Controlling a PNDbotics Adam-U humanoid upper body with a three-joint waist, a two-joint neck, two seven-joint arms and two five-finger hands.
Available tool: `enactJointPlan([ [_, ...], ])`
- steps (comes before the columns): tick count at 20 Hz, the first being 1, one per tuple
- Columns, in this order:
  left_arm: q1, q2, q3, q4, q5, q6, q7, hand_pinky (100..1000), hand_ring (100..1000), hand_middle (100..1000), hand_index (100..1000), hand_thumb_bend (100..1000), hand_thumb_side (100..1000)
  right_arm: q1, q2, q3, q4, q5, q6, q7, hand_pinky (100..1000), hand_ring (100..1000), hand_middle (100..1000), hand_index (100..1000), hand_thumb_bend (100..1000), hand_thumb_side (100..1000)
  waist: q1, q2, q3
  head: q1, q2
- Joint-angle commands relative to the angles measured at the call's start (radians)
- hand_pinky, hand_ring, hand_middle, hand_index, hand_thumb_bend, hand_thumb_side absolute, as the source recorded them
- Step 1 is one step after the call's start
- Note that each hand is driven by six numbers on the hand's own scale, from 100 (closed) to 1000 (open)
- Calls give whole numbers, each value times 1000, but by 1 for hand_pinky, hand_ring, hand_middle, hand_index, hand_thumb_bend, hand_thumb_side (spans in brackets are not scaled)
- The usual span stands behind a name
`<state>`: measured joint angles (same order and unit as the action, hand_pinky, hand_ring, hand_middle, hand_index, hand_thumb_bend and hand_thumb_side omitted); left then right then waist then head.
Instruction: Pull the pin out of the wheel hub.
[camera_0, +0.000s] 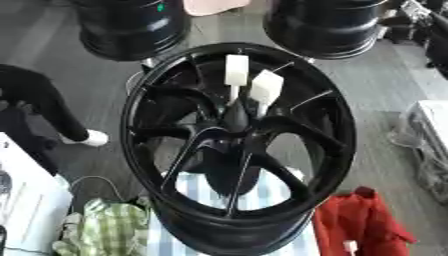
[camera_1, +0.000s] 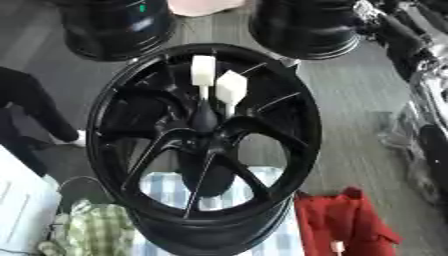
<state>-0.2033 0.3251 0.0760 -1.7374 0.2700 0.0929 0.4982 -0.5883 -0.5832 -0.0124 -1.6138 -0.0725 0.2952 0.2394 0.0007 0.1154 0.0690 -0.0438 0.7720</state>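
A black multi-spoke wheel hub (camera_0: 236, 145) stands in the middle, tilted up toward me. Two pins stick out of its centre boss (camera_0: 234, 119) on thin pale stems. Each carries a white block head, one at the left (camera_0: 236, 70) and one just right of it and slightly lower (camera_0: 266, 87). Neither of my hands shows in either view. A black and silver length of arm (camera_1: 411, 50) runs down the right edge of the right eye view, apart from the wheel, and its hand is out of sight.
Two more black wheels stand behind, back left (camera_0: 131, 25) and back right (camera_0: 328, 22). A blue-striped cloth (camera_0: 201, 187) lies under the hub. A red cloth (camera_0: 359, 220) is at the front right, a green checked cloth (camera_0: 105, 230) at the front left.
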Motion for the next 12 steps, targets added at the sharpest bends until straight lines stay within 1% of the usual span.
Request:
enactJointPlan([
  [1,-7,29,-3,-11,-4,1,-4,702,677,672,770,360,691,-69,-61,9,16,99,-33,155,912,794,809,850,208,557,-1,-18,0,-2,-2],
  [2,-6,29,-3,-10,-4,1,-4,702,677,672,770,360,691,-84,-63,7,26,120,-48,193,912,794,809,850,208,557,-1,-19,-1,-2,-2],
  [3,-6,29,-4,-10,-4,1,-6,702,677,671,770,358,693,-107,-68,17,31,139,-69,243,912,798,808,848,184,545,-1,-19,1,-4,-2],
  [5,-5,29,-5,-9,-6,3,-8,702,677,671,769,355,694,-161,-80,38,51,174,-125,383,912,802,809,847,177,509,-2,-19,1,-4,-2],
  [7,-5,29,-6,-8,-8,4,-10,702,677,671,769,354,695,-204,-91,50,69,204,-176,497,910,803,807,845,177,497,-2,-18,2,-3,-2],
  [9,-4,29,-7,-7,-9,5,-12,703,677,671,768,353,696,-235,-95,57,81,225,-215,569,909,804,806,843,188,476,-3,-17,3,-4,-2],
  [12,-4,29,-8,-7,-9,6,-14,703,678,671,768,351,697,-272,-95,73,85,240,-261,631,909,807,807,842,200,453,-4,-15,5,-4,-2],
])
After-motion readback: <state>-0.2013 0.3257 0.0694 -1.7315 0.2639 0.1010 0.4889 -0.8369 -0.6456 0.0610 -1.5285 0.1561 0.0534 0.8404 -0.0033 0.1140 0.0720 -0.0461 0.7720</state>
